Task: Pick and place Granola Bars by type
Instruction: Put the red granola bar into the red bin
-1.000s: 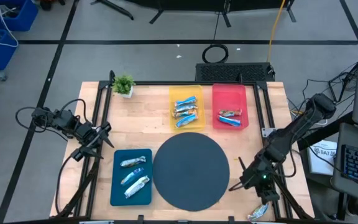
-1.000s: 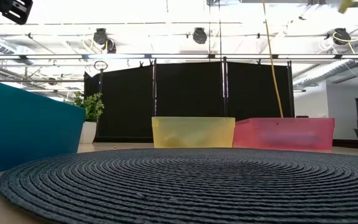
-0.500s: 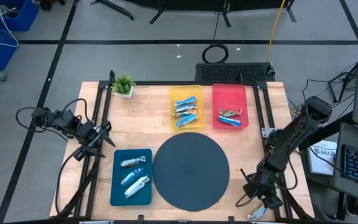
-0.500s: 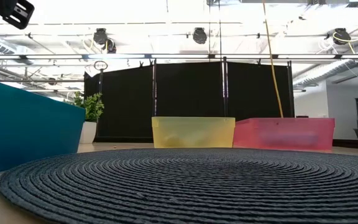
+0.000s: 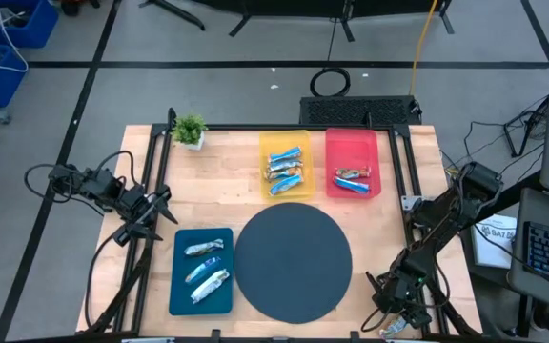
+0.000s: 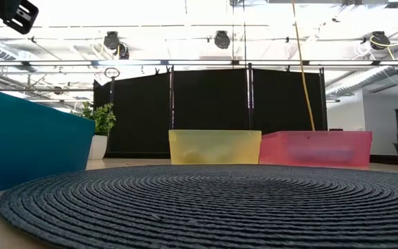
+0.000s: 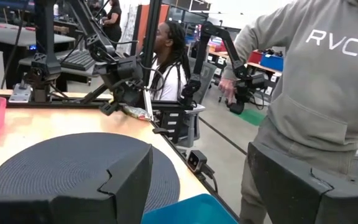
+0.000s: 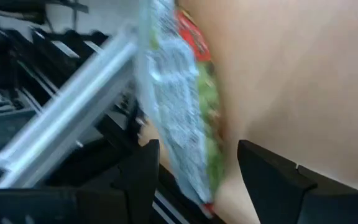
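Note:
Several foil-wrapped granola bars lie sorted in trays in the high view: blue and brown ones in the yellow tray (image 5: 285, 164), two in the red tray (image 5: 353, 178), silvery ones in the teal tray (image 5: 203, 270). One more bar (image 5: 396, 326) lies at the table's near right corner. In the right wrist view this bar (image 8: 180, 118) shows a silvery, green and red wrapper. My right gripper (image 5: 392, 303) (image 8: 194, 180) is open just above it, one finger on either side, not seen to touch it. My left gripper (image 5: 160, 202) (image 7: 197, 186) waits open at the table's left edge.
A round dark woven mat (image 5: 292, 262) lies in the table's near middle. A small potted plant (image 5: 190, 131) stands at the far left corner. A metal frame rail (image 8: 73, 106) runs beside the corner bar. A person in a grey hoodie (image 7: 316, 81) stands beyond the table's near side.
My right gripper has moved toward the table's near edge and down, closing in on the bar at the near right corner. The bars and trays have stayed where they were.

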